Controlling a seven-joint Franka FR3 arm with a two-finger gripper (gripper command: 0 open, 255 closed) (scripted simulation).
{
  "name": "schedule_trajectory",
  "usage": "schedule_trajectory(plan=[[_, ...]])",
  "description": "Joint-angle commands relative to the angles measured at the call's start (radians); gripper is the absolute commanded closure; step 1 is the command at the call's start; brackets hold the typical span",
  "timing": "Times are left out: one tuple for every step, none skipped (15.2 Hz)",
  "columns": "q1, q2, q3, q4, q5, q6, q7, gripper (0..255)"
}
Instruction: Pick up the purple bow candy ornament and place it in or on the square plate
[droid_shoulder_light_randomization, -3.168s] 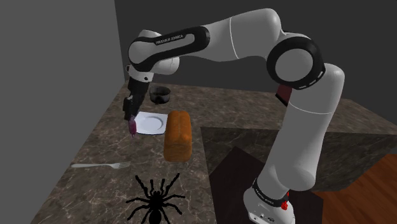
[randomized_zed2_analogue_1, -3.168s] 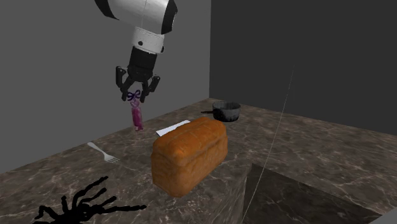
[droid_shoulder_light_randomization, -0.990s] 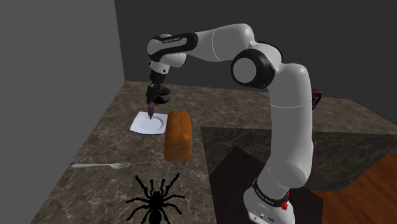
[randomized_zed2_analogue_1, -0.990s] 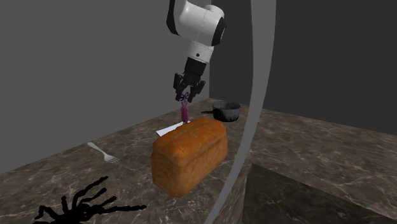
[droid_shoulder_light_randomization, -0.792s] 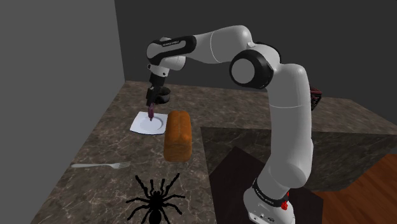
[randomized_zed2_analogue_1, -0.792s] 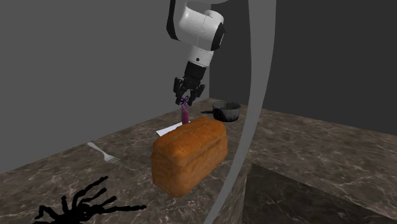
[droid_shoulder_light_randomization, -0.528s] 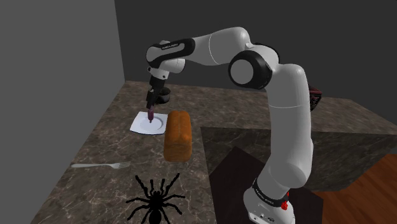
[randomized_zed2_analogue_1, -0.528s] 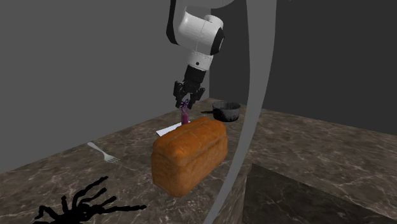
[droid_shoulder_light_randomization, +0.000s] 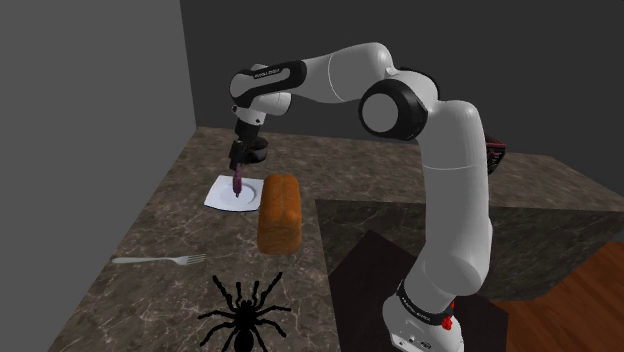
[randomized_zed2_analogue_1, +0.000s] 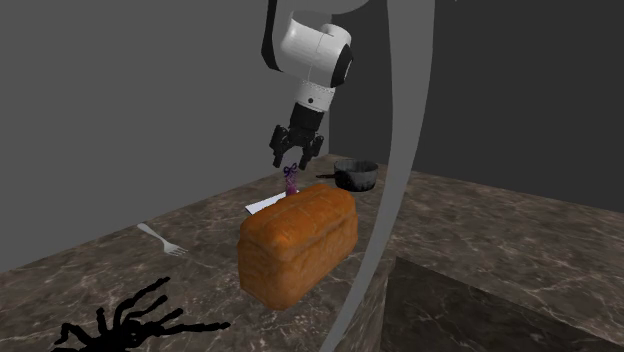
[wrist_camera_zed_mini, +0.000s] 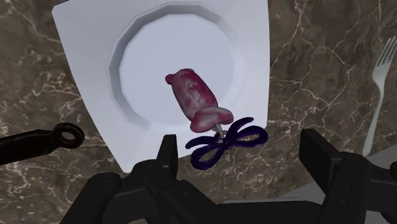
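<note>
While you look down from the shoulder view, the arm reaches across the stone counter (droid_shoulder_light_randomization: 150, 215) and the gripper (droid_shoulder_light_randomization: 237, 163) hangs over the white square plate (droid_shoulder_light_randomization: 222, 195). The purple and pink bow ornament (droid_shoulder_light_randomization: 236, 182) stands upright just under it, its lower end at the plate's middle. A loaf of bread (droid_shoulder_light_randomization: 279, 212) lies just beside the plate, with a fork (droid_shoulder_light_randomization: 160, 260) and a black toy spider (droid_shoulder_light_randomization: 243, 312) nearer the camera.

From the second exterior view you see the fingers spread wide, with the ornament below them and apart from them. Its lower end is hidden behind the loaf, so you cannot tell whether it rests on the plate. A small black pan (randomized_zed2_analogue_1: 356, 175) sits behind the loaf.

Through the wrist view, the two fingers (wrist_camera_zed_mini: 167, 156) stand well apart and grip nothing. The ornament's pink body lies over the plate's round well, and its purple bow (wrist_camera_zed_mini: 224, 141) sits between the fingers, touching neither.
</note>
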Motion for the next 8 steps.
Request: schedule_trajectory(plan=[[0.0,0.0,0.0,0.0,0.0,0.0,0.0,0],[0.0,0.0,0.0,0.0,0.0,0.0,0.0,0],[0.0,0.0,0.0,0.0,0.0,0.0,0.0,0],[0.0,0.0,0.0,0.0,0.0,0.0,0.0,0],[-0.005,-0.011,-0.004,0.015,-0.005,-0.027,0.003,0],[-0.011,-0.021,-0.007,0.031,-0.009,-0.054,0.007,0],[-0.017,-0.03,-0.01,0.049,-0.013,-0.082,0.01,0],[-0.021,-0.036,-0.013,0.065,-0.016,-0.104,0.013,0]])
